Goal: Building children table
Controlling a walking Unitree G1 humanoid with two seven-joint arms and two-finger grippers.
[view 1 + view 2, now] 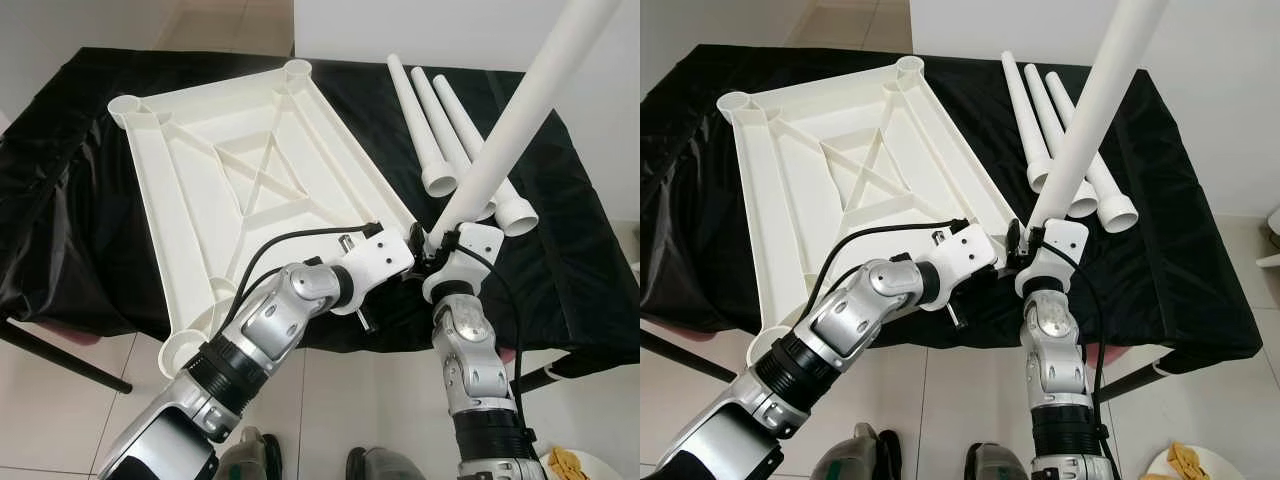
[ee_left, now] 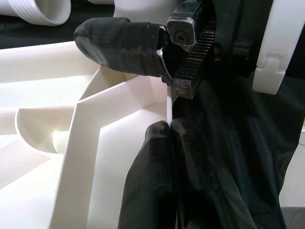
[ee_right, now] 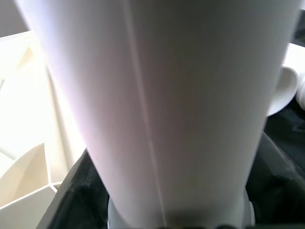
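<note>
A white plastic tabletop (image 1: 200,180) lies upside down on the black-draped table (image 1: 560,250), ribs and round corner sockets facing up. My left gripper (image 1: 403,250) is at its near right corner, fingers (image 2: 119,43) shut on the thin rim (image 2: 168,102) beside a socket (image 2: 38,129). My right gripper (image 1: 440,245) is just to the right, shut on the lower end of a long white table leg (image 1: 520,120). The leg tilts up and away to the right and shows between the right fingers in the right wrist view (image 3: 167,95). Three more legs (image 1: 440,130) lie side by side at the back right.
The tabletop's near left corner socket (image 1: 180,350) hangs over the table's front edge. A dark bar (image 1: 60,360) slants over the tiled floor at the lower left. A white wall stands behind the table on the right. My feet (image 1: 865,455) are close to the table front.
</note>
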